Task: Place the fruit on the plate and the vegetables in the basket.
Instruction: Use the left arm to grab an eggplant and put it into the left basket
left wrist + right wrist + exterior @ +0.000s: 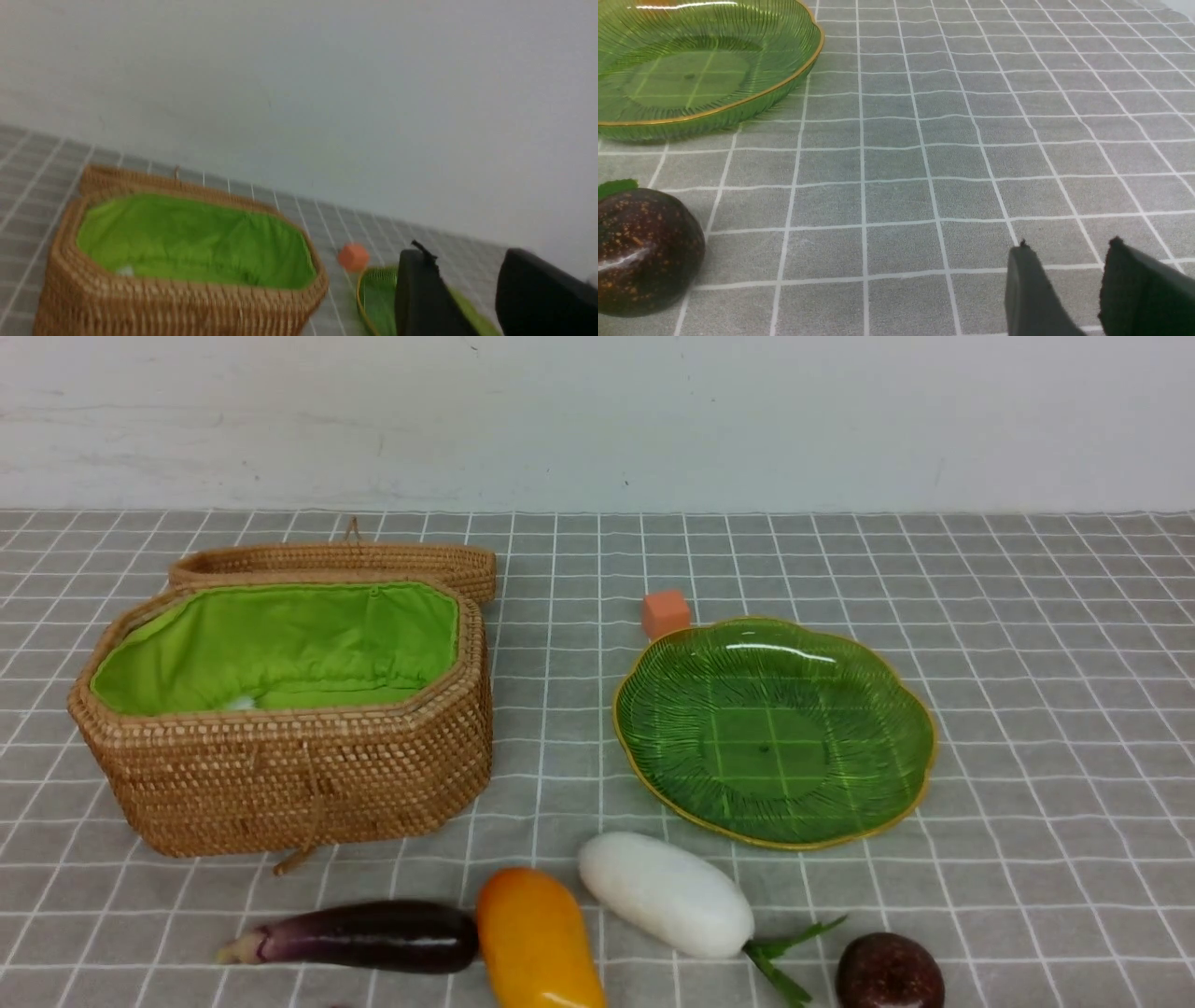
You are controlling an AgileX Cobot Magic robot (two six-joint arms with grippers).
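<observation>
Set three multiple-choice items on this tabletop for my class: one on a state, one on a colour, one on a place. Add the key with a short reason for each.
1. The basket is:
A) closed
B) open, its lid lying behind it
C) tipped on its side

2. The rim of the plate is:
A) white
B) purple
C) yellow

3. The orange cube sits:
A) on the table, behind the plate
B) inside the basket
C) in the middle of the plate

Key:
1 B, because the green lining shows from above and the lid rests at the back.
2 C, because a yellow line edges the plate all round.
3 A, because the cube stands on the table at the plate's far edge.
</observation>
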